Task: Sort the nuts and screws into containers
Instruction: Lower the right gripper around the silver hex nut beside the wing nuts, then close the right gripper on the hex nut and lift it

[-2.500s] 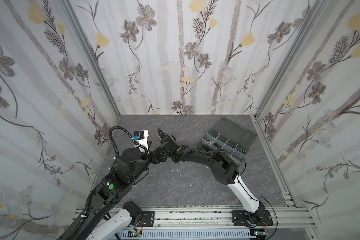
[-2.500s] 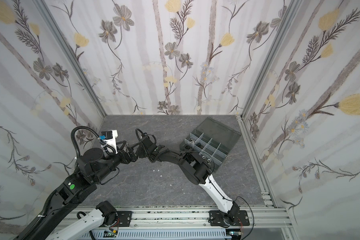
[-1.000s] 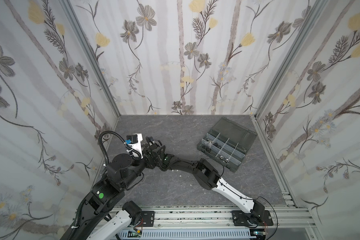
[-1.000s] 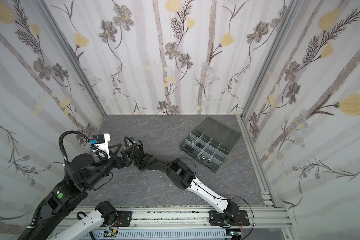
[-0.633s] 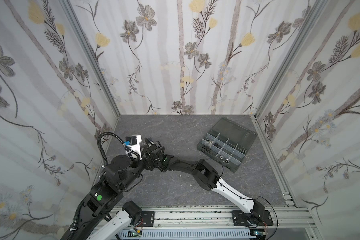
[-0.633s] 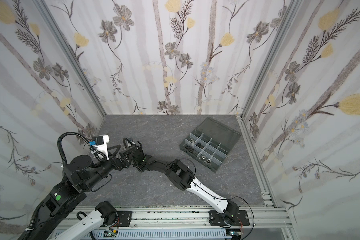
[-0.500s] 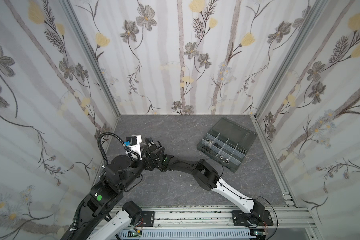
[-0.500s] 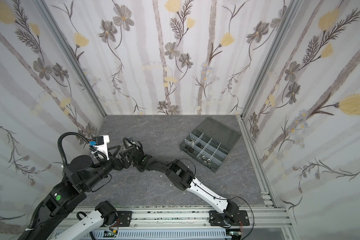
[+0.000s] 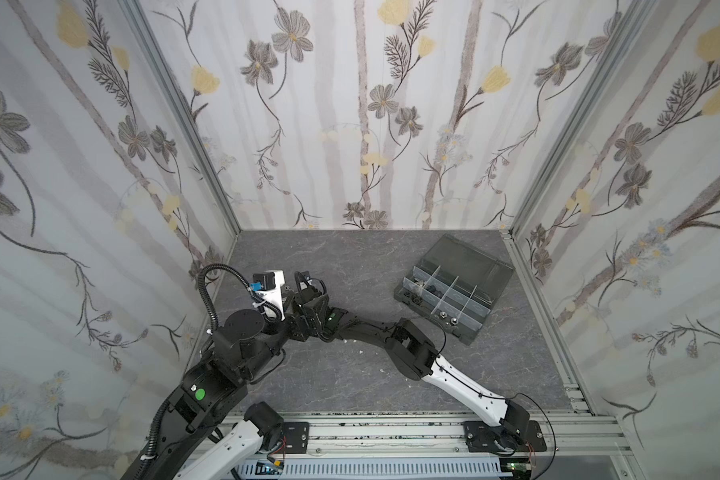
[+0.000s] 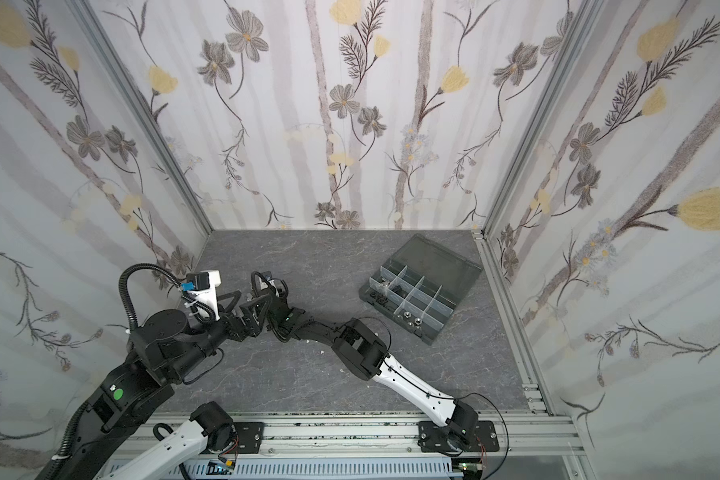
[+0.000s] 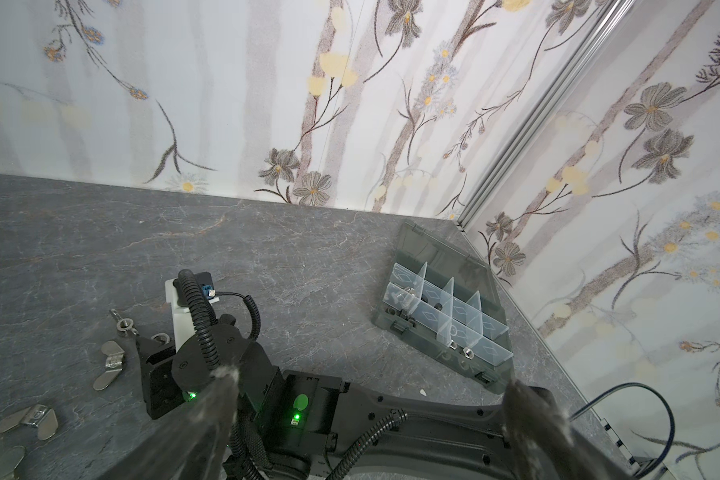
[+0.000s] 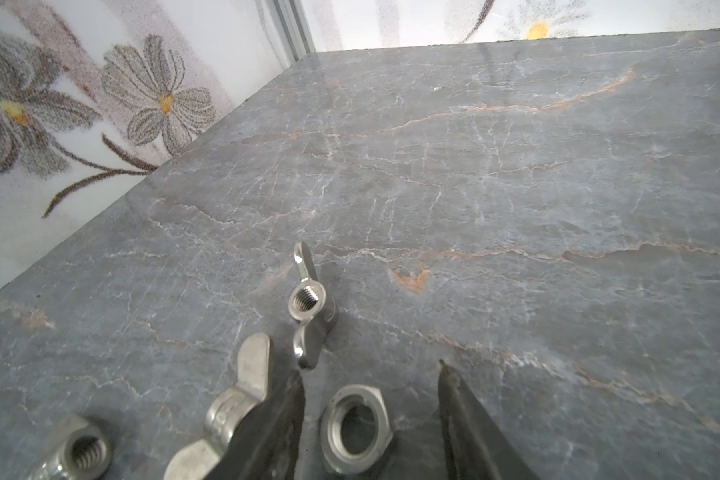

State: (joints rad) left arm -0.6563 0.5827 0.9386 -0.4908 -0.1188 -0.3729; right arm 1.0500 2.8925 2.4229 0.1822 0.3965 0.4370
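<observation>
In both top views the organizer box (image 9: pixel 470 266) sits lid-open at the far right of the desk (image 9: pixel 341 382), well apart from where my arms meet. The right arm (image 9: pixel 366 328) reaches across the middle to the left side, beside the left arm (image 9: pixel 242 332). I can't tell either jaw setting from up here.

In the left wrist view, the left end effector (image 11: pixel 371 380) has its fingers spread wide above the right arm. Wing nuts (image 11: pixel 109 365) lie loose on the desk near that arm's tip.

In the right wrist view, the right end effector (image 12: pixel 371 368) is low over the desk, jaws apart, straddling a silver hex nut (image 12: pixel 356 428) lying flat between them. One wing nut (image 12: pixel 308 307) lies just past the fingertips.
</observation>
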